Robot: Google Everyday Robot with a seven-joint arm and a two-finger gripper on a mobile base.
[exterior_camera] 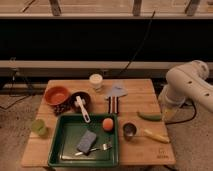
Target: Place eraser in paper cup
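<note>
The eraser [113,105], a small dark and whitish striped block, lies on the wooden table [140,100] near its middle. The paper cup [96,81], white-cream, stands upright at the back edge, a little left of and behind the eraser. A flat pale-blue piece [116,90] lies between them, just behind the eraser. My white arm [186,85] hangs at the table's right side, well away from both. My gripper shows only dimly in this view.
An orange bowl [56,95] and a dark bowl [80,99] with a white utensil [82,108] stand at the left. A green tray [60,145] holds a blue-grey sponge [86,141], an orange ball [107,124] and a fork [97,148]. A metal cup [129,131], a green pod [149,116], a yellow piece [156,135] and a light green cup [39,127] are also on the table.
</note>
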